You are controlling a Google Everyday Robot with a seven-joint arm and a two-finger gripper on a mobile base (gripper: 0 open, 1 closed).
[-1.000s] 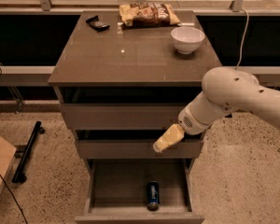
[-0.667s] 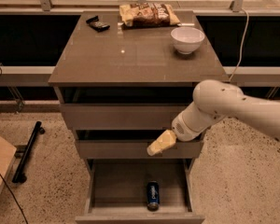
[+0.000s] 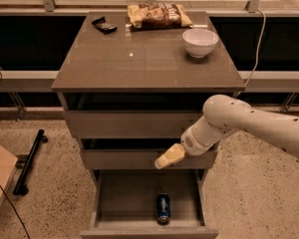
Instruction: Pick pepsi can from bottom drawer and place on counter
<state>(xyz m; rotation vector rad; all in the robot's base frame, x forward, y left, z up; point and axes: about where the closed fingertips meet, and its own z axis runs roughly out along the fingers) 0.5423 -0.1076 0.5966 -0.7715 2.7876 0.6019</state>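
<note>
The bottom drawer (image 3: 120,199) is standing pulled out, its flat floor showing. The pepsi can (image 3: 163,208) is lying on its side inside this drawer, resting on the floor right of the drawer's middle and close to its front wall, with one end pointing toward that wall. The hand (image 3: 168,157) is hanging above the bottom drawer, just over its open back part and slightly right of its middle, in front of the middle drawer (image 3: 124,159). It is well apart from the can and is not touching it. How far the hand is open cannot be told, and nothing is showing in its grasp. The white arm (image 3: 249,126) is reaching in from beyond the bottom drawer's right side and sloping down to the hand. The top drawer (image 3: 124,124) is sitting two levels above the bottom drawer, under the counter (image 3: 139,68). The counter, highest above the bottom drawer, is carrying a white bowl (image 3: 200,42) over the drawer's right side, a snack bag (image 3: 158,16) over its middle at the far edge, and a small dark object (image 3: 104,25) over its left side.
</note>
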